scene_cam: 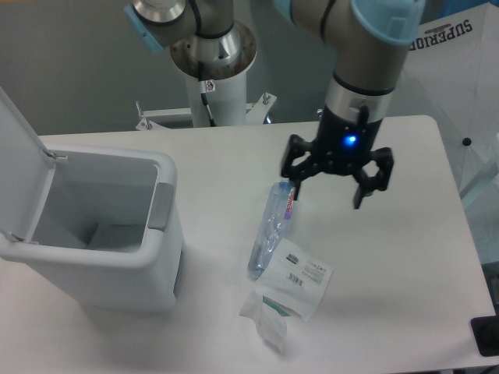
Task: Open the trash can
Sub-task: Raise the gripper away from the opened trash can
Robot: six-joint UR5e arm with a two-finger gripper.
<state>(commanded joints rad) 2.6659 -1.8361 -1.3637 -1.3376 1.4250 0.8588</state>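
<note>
A large boxy white plastic trash can (117, 257) with rounded corners stands on the left part of a white table (390, 296). Its flat hinged lid (17, 167) is swung up and back on the can's left side, so the grey-white inside of the bin is open to view from above. A grey push-latch tab (162, 206) sits on the can's right rim, facing the middle of the table.

To the right of the trash can, well apart from it, a clear plastic bottle (271, 227) lies on its side, with a red and blue label near its far end. Just beyond the bottle's near end — still to the right of the can — lies a white plastic packet (300, 269) with a printed label, overlapping a second, crumpled white packet (269, 315) with green print.

The robot arm reaches in from the top of the view, right of the trash can, with a blue light glowing on its black wrist. Its black two-finger hand (327, 195) hangs above the table with the fingers spread wide, holding nothing; the fingertips are well above the height of the bottle.

Behind the trash can, at the table's far edge, stands the arm's white mounting column (214, 86).
</note>
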